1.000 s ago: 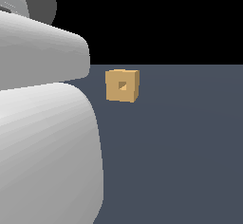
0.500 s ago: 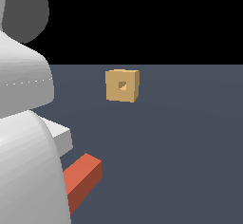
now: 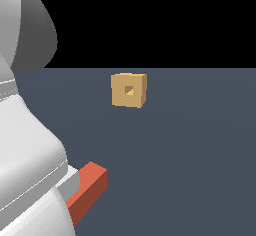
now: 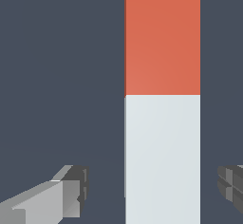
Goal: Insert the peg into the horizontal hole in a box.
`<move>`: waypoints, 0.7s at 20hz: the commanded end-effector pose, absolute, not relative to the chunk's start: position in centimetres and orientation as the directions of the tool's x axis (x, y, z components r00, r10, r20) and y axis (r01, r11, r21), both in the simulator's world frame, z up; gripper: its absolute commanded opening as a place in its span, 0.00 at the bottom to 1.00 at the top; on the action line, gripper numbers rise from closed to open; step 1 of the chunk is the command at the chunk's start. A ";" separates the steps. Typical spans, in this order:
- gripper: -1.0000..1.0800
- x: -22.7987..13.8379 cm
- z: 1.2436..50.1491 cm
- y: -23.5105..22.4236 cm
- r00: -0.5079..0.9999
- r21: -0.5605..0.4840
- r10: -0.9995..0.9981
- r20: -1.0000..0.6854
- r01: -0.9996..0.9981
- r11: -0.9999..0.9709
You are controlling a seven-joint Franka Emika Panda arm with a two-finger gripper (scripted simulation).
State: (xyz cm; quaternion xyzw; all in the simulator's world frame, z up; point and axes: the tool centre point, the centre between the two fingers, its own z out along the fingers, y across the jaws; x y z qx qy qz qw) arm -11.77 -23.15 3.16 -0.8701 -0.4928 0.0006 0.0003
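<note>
The peg (image 4: 162, 99) lies flat on the dark floor, one half red-orange and the other white-grey. In the wrist view my gripper (image 4: 154, 192) is open, with one finger (image 4: 71, 192) on each side of the white half and a gap to each. In the exterior view only the peg's red end (image 3: 90, 187) shows past the arm. The box (image 3: 129, 90), a tan cube, stands farther back with its small dark hole (image 3: 129, 90) facing the camera.
The robot's large white arm (image 3: 25, 170) fills the exterior view's left and hides the gripper there. A dark grey floor (image 3: 190, 155) stretches around the box and peg.
The arm has shifted toward the exterior view's left and lower, uncovering the peg's red end, which now shows more. The box has not moved.
</note>
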 end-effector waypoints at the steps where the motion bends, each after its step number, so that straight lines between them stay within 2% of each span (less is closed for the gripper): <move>1: 0.96 -11.7 2.3 -23.2 0.514 0.000 0.858 0.000 0.858 -0.514; 5: 0.96 -11.7 1.9 -23.2 0.514 0.000 0.858 0.000 0.858 -0.514; 6: 0.00 -11.7 1.9 -23.2 0.514 0.000 0.858 0.000 0.858 -0.514; 14: 0.00 -11.7 1.9 -23.2 0.514 0.000 0.858 0.000 0.858 -0.514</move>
